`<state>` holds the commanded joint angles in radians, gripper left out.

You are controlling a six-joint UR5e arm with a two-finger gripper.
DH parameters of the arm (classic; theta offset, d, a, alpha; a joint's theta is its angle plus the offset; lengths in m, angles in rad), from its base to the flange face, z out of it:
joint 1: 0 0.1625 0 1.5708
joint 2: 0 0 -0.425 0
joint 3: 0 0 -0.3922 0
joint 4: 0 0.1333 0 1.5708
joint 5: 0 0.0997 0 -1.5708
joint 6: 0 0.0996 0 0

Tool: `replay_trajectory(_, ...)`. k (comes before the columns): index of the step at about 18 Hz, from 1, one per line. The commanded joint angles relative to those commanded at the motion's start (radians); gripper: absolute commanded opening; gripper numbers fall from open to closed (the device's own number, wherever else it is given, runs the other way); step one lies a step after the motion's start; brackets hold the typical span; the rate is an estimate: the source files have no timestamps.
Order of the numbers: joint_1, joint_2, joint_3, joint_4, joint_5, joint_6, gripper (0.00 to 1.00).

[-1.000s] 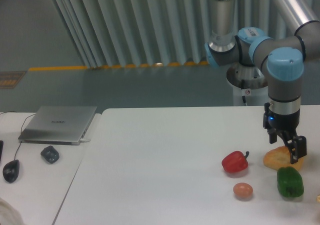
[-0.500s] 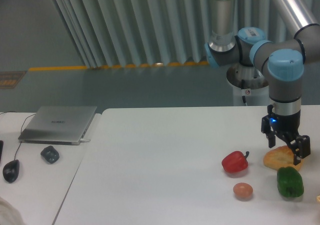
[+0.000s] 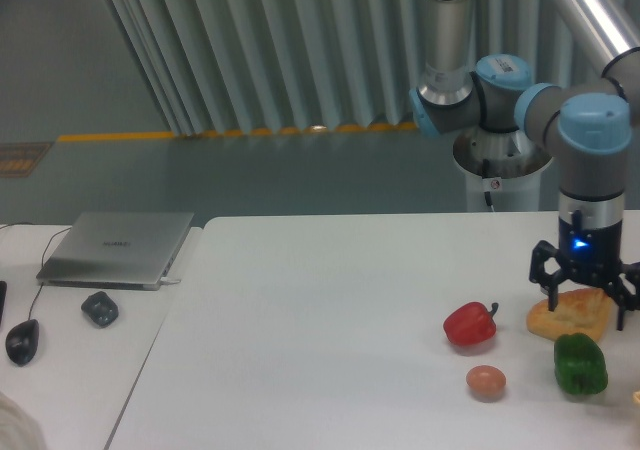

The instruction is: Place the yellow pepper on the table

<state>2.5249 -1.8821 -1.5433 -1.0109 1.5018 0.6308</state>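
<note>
hovering claw (image 3: 587, 308), jaws spread, above bread (image 3: 570, 315)

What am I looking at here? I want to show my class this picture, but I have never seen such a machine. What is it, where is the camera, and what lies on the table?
This is a jointed robot arm; at its end sits a two-finger gripper, open and holding nothing. One fixed camera looks across the white table from the front. The gripper hangs just over a flat tan bread piece. Nearby lie a red pepper, a green pepper and a brownish egg. On a smaller desk at left are a closed laptop and a mouse. No yellow pepper is clearly visible.
</note>
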Motion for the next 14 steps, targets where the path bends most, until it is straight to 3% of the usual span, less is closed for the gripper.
replay_trajectory(4, 0.012, -0.048, 0.051, 0.009, 0.005, -0.147, 1.00)
replay_trajectory(6, 0.014, -0.089, 0.091, 0.056, 0.003, -0.261, 1.00)
replay_trajectory(7, 0.023, -0.109, 0.100, 0.107, 0.003, -0.304, 1.00)
replay_trajectory(10, 0.057, -0.143, 0.103, 0.204, 0.000, -0.332, 1.00)
replay_trajectory(14, 0.095, -0.166, 0.130, 0.242, -0.003, -0.338, 1.00)
